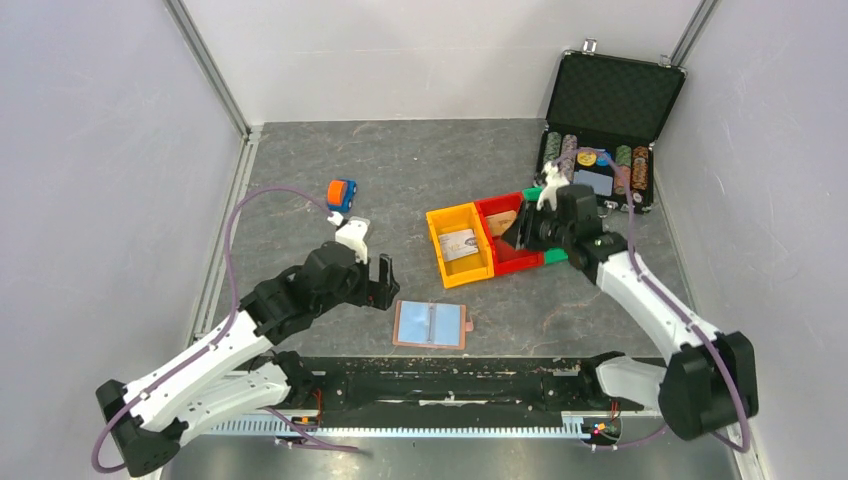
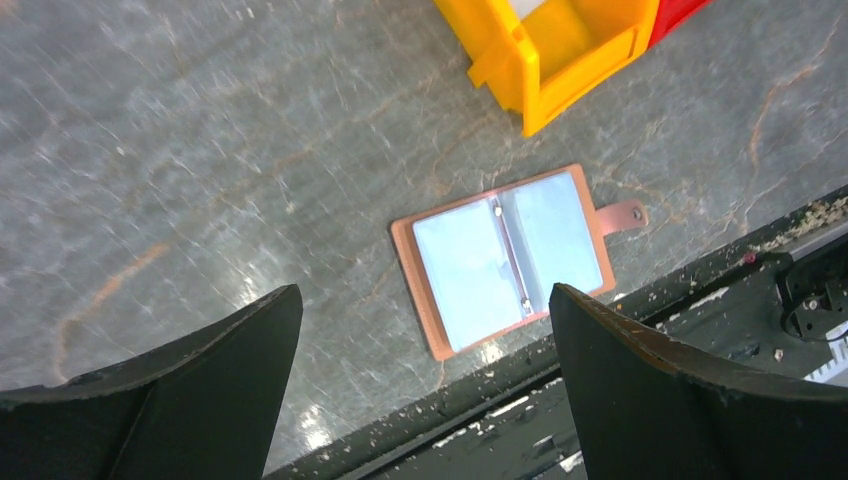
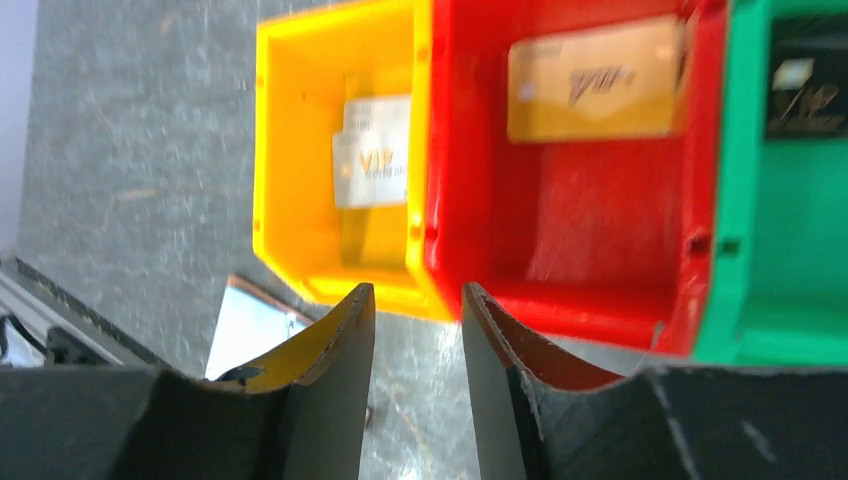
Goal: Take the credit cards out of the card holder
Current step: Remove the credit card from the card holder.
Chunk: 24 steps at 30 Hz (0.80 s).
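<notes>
Yellow bin (image 3: 300,60): silver card (image 3: 372,150); red bin (image 3: 590,230): gold card (image 3: 595,78); green bin (image 3: 790,250): dark card (image 3: 808,88); left end effector (image 2: 425,300), right end effector (image 3: 417,295) released.

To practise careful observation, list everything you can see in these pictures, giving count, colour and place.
card holder: one, reddish-brown with pale clear pockets, open on the table near the front edge
credit cards: three; pale in the yellow bin, gold in the red, dark in the green
bins: three side by side mid-table; yellow bin, red bin, green bin
chip case: one, black, open, far right
poker chips: stacks, mixed colours, in the case
small object: one, orange and blue, far left
left claw: black, open, empty, beside the holder
right claw: black, open, empty, at the red bin
</notes>
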{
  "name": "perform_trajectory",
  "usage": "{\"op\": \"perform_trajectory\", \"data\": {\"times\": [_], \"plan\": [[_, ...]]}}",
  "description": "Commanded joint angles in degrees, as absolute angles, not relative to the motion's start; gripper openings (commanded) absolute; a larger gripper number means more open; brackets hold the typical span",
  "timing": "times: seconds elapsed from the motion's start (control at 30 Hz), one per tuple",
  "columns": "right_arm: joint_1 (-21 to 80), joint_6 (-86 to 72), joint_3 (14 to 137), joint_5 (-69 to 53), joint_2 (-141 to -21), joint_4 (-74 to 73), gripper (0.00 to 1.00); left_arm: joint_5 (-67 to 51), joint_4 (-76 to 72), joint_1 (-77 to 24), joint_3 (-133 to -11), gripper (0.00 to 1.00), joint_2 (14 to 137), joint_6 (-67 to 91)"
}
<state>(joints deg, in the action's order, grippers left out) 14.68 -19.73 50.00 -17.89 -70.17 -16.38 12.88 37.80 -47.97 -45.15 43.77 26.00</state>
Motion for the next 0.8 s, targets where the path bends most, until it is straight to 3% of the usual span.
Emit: {"op": "perform_trajectory", "data": {"times": [0.0, 0.1, 0.37, 0.6, 0.77], "plan": [[20.25, -25.32, 41.11, -13.51, -61.74, -10.64, 0.41, 7.79, 36.67, -47.91, -43.15, 1.00, 47.85, 30.93], [25.25, -30.54, 33.51, -11.93, -55.39, -6.37, 0.44, 5.17, 34.57, -47.90, -41.18, 0.99, 50.98, 33.19], [37.30, -40.40, 19.32, -5.78, -45.27, 0.71, 0.49, -1.34, 22.84, -47.92, -31.40, 0.82, 55.62, 39.73], [49.48, -43.23, 20.37, 1.53, -48.87, 2.46, 0.56, -7.18, 9.84, -47.90, -23.72, 0.75, 57.41, 45.49], [59.27, -45.43, 23.98, 8.65, -54.86, 3.80, 0.58, -9.25, 4.25, -47.90, -19.87, 0.60, 56.45, 47.86]]}}
